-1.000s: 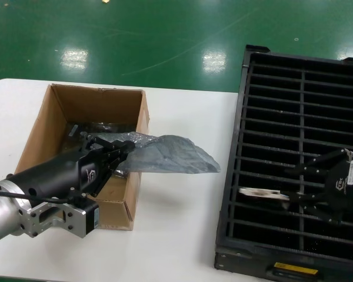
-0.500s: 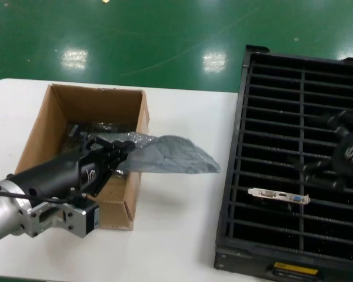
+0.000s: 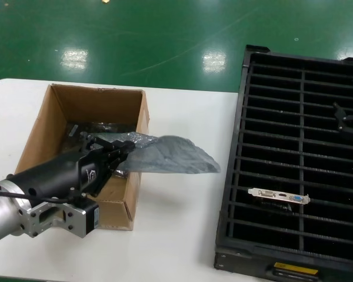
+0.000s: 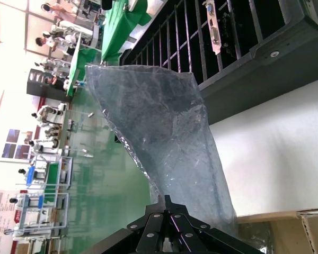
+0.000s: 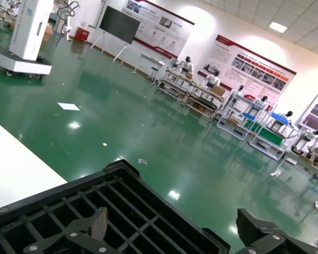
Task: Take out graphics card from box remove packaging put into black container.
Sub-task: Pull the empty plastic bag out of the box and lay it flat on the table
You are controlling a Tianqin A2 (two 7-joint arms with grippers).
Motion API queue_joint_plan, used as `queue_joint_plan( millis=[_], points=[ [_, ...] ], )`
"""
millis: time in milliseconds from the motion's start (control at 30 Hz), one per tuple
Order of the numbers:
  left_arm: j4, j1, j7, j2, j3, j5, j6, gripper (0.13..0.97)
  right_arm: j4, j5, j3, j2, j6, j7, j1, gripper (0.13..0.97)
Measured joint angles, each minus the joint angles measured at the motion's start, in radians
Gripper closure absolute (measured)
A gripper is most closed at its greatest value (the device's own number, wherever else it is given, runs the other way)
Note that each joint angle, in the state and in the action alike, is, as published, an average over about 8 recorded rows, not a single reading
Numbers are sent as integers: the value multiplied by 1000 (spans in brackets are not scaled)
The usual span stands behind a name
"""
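The graphics card (image 3: 279,195) stands in a slot of the black container (image 3: 232,176), near its front end, with its long side lying along the ribs. The left gripper (image 3: 119,154) is above the box (image 3: 136,126), pinching one end of the empty packaging (image 3: 170,155), which sticks out toward the black container. The right gripper (image 3: 344,119) hangs over the far end of the black container with its fingers spread apart. The bag is the left arm's to drop.

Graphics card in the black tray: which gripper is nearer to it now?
Right. The right gripper is above the black tray's far slots, beyond the graphics card. The left gripper is over the box, clamping the bag.
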Motion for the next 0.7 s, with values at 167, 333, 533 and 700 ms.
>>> queue_joint_plan(
  millis=[167,333,533,700],
  points=[
    [-11,-27,-127,26,-26,-53,87,958,0,0,1,-1,1,0,0,252],
    [15,-94,-356,75,-43,-208,220,958,0,0,1,-1,1,0,0,185],
    [110,-212,-637,75,83,-383,247,958,0,0,1,-1,1,0,0,166],
    [212,-241,-855,155,76,-257,335,958,0,0,1,-1,1,0,0,140]
  ],
)
